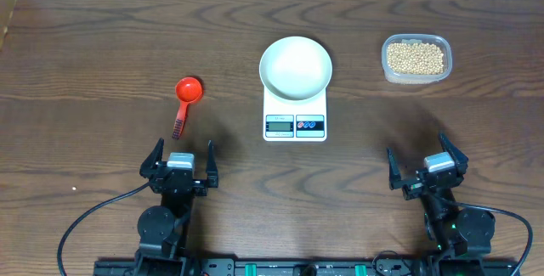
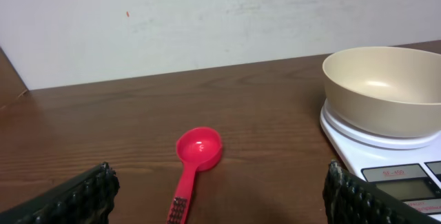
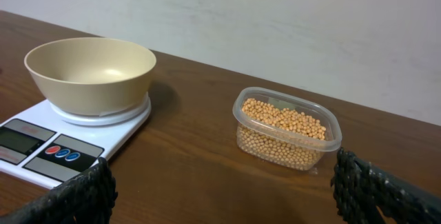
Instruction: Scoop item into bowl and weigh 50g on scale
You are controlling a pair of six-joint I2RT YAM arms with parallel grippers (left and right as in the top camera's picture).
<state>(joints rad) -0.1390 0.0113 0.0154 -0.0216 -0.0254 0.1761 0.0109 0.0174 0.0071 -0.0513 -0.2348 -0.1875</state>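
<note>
The empty cream bowl (image 1: 295,67) (image 2: 386,86) (image 3: 91,72) stands on the white scale (image 1: 295,118) (image 2: 358,149) (image 3: 41,151) at the table's middle. Tan beans (image 1: 416,57) (image 3: 284,124) fill a clear plastic tub (image 1: 416,74) (image 3: 289,148) at the back right. A red scoop (image 1: 186,96) (image 2: 194,156) lies left of the scale, its handle towards me. My left gripper (image 1: 180,163) (image 2: 220,200) is open near the front edge, just in front of the scoop's handle. My right gripper (image 1: 427,171) (image 3: 224,189) is open at the front right, well short of the tub.
Brown wooden table (image 1: 102,47) with a pale wall (image 2: 207,17) behind its far edge. A dark cable (image 1: 81,221) curves by the left arm's base at the front.
</note>
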